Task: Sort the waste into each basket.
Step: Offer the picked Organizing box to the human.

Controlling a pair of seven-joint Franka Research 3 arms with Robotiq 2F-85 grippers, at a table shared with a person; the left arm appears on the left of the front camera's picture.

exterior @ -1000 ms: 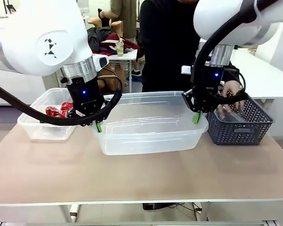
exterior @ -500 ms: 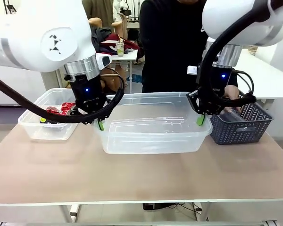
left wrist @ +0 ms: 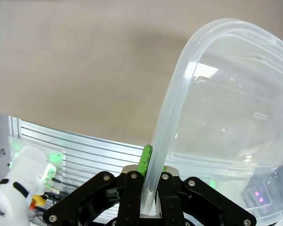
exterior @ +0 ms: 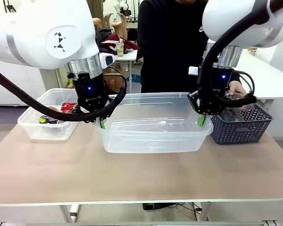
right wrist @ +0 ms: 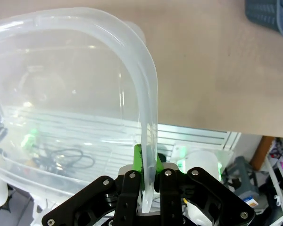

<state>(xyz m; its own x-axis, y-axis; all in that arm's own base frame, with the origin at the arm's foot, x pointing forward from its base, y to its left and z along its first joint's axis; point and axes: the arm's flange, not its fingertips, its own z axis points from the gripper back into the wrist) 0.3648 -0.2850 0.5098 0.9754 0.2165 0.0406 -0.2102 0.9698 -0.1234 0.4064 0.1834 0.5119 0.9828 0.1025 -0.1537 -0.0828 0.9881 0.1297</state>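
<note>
Clear plastic tub [exterior: 151, 141] was mid-frame, left claw [exterior: 100, 123] pinched shut on its left rim, right claw [exterior: 199, 120] pinched on its right rim, crushed red cans [exterior: 66, 107] lay in smaller clear tub [exterior: 35, 129] at left.

A tan table [exterior: 141, 174] with a pale front edge spans the front view. At its far right stands a dark grey lattice-sided basket [exterior: 243, 129], upright. A person in a black top [exterior: 167, 47] stands at the far side, behind the middle of the table. Farther back, a small white table [exterior: 126, 57] carries a clear cup with a straw [exterior: 120, 47] beside a heap of red and dark cloth [exterior: 109, 36]. Cables [exterior: 172, 205] lie on the floor beneath. In the left wrist view, a ribbed metal rail [left wrist: 85, 148] runs along the tabletop's edge.
</note>
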